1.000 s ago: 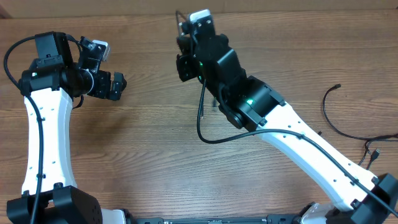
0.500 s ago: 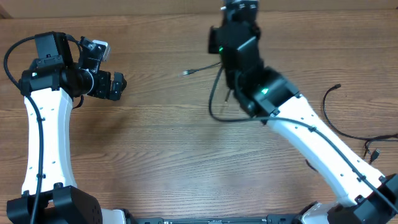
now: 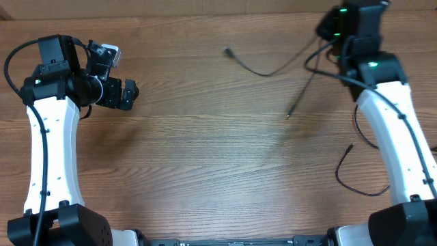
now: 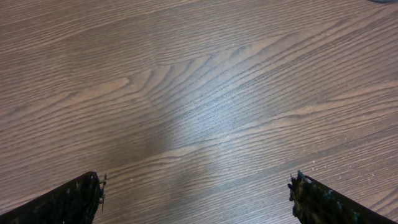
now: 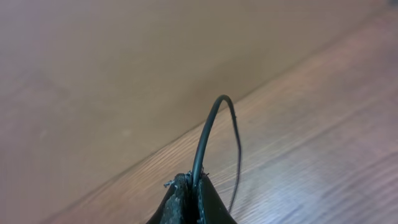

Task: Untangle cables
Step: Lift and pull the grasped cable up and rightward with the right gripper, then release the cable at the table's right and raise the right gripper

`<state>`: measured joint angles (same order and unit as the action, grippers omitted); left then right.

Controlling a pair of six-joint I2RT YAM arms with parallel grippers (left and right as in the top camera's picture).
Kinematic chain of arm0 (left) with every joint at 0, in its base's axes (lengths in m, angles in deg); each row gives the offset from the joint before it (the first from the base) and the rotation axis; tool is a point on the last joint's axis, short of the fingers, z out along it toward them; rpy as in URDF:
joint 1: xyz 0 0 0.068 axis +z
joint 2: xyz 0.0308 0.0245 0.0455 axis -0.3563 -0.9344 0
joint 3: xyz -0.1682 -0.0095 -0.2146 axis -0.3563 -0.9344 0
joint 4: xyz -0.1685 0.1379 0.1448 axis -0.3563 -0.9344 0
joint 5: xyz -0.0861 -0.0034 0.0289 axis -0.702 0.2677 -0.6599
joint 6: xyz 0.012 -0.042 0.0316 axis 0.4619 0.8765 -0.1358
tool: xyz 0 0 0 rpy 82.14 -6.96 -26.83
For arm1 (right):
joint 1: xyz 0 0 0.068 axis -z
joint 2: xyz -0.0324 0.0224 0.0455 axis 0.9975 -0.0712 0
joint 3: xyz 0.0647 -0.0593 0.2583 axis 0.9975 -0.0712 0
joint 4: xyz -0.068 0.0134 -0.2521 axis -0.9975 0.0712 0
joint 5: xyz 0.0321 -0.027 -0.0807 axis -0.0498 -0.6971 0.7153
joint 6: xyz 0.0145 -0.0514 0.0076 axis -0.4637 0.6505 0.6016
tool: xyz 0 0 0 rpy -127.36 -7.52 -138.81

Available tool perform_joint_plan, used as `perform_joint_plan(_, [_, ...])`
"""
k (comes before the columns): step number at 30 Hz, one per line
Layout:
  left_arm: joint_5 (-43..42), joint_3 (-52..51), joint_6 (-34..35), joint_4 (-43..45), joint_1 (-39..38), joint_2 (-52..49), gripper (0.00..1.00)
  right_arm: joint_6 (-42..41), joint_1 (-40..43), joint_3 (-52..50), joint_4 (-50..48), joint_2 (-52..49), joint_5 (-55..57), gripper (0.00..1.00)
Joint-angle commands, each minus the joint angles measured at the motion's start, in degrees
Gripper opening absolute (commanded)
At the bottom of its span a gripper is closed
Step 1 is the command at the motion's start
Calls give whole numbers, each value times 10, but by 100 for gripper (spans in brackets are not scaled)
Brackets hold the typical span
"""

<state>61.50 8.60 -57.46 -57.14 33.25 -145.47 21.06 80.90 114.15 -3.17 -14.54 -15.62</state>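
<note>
- Shows right gripper (image 3: pixel 328 34) at far edge of table (image 3: pixel 205 157), a thin cable (image 3: pixel 263 72) trailing leftward from it.
- Shows second cable (image 3: pixel 338 176) looping by right arm (image 3: pixel 396 123).

Soft, even light from above fills the overhead view. The wooden surface (image 3: pixel 205 171) reads warm and clear, with only a faint, diffuse shadow beside the left arm (image 3: pixel 44 150). In the left wrist view a broad pale sheen crosses the grain in the middle, and the left end effector (image 4: pixel 196 193) shows only as dark, underexposed tips in the bottom corners. The right wrist view is dimmer and hazy: the background is out of focus, while the cable (image 5: pixel 208 134) is sharp where it leaves the near-black right end effector (image 5: pixel 189 185).
</note>
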Motion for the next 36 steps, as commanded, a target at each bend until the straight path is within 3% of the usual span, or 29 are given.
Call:
perform_joint_plan(1, [-10,5,-10,1,-1,-4,100,-37,63,3,6,12,-57,4])
perform_joint_plan(13, [-10,5,-11,1,-1,-4,100,-47,257,3,5,-46,-108,4])
perform_joint_plan(36, [-10,5,-10,1,-1,-4,100,-45,448,3,-79,-271,-109,4])
